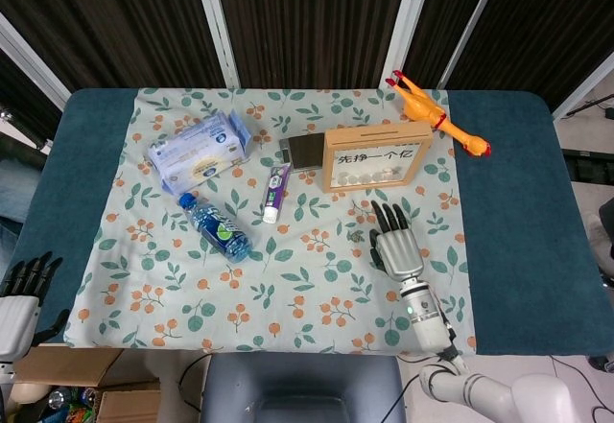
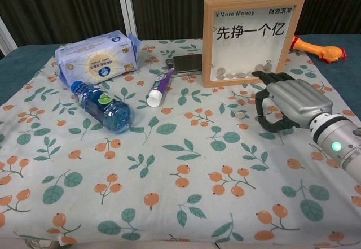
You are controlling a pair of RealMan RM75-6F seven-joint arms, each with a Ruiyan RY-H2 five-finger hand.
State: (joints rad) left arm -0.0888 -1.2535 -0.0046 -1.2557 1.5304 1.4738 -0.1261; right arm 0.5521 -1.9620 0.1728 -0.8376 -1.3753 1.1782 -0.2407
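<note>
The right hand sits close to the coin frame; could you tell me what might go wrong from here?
The right hand rests just before the upright frame; a forward push might tip it. A small coin lies on the cloth beside the fingers; flat and thin, it could slide away instead of being picked up.

Small coin (image 2: 241, 114) flat on the floral cloth (image 2: 169, 164), just beside right hand (image 2: 287, 105)
</note>
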